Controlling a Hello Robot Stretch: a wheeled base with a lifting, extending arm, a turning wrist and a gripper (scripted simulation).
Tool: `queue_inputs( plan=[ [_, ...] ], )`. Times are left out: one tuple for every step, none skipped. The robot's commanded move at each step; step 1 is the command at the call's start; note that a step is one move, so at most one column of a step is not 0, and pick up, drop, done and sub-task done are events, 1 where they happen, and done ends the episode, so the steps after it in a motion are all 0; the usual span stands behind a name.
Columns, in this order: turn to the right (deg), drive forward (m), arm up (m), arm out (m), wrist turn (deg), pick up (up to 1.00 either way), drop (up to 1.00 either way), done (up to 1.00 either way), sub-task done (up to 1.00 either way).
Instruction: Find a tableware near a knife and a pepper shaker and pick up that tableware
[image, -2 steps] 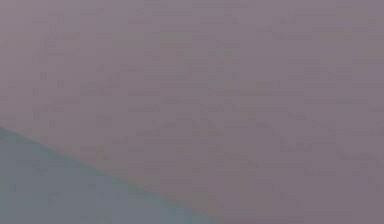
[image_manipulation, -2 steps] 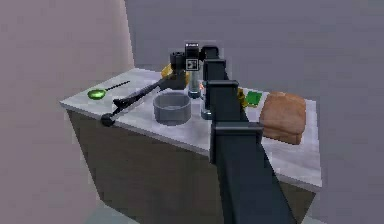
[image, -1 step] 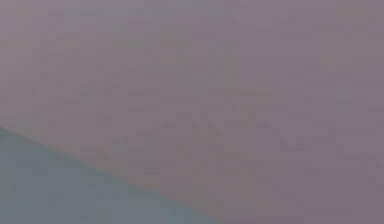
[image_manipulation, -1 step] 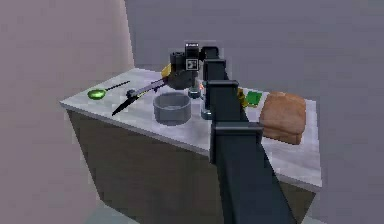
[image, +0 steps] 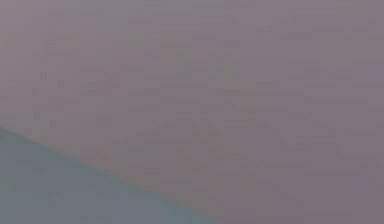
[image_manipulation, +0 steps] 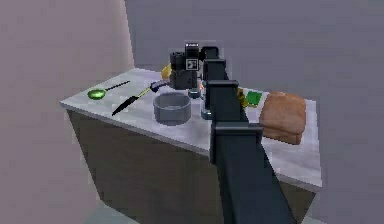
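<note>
One grey bowl (image_manipulation: 172, 108) to take, on the counter (image_manipulation: 140, 118) just beside the knife (image_manipulation: 128, 100). Likely light, rigid, smooth-walled and slippery: best gripped across the rim. Gripper (image_manipulation: 177, 82) near the knife too, farther back; cannot tell how wide or whether holding anything.

The arm (image_manipulation: 235, 135) crosses the counter (image_manipulation: 140, 116) and hides the top behind it, along with part of a small green thing (image_manipulation: 256, 98) beside the brown loaf (image_manipulation: 285, 115). A yellow thing (image_manipulation: 165, 72) peeks out as a sliver past the tool (image_manipulation: 180, 68). The tool's far end cannot be made out, so whether it holds anything cannot be told. The green blob (image_manipulation: 96, 94) is too small to name.
</note>
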Motion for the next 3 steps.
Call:
queue_inputs(
  plan=[
    [0.0, 0.00, -0.16, 0.00, 0.0, 0.00, 0.00, 0.00, 0.00],
    [0.0, 0.00, 0.00, 0.00, 0.0, 1.00, 0.00, 0.00, 0.00],
    [0.0, 0.00, 0.10, 0.00, 0.0, 0.00, 0.00, 0.00, 0.00]
  ],
)
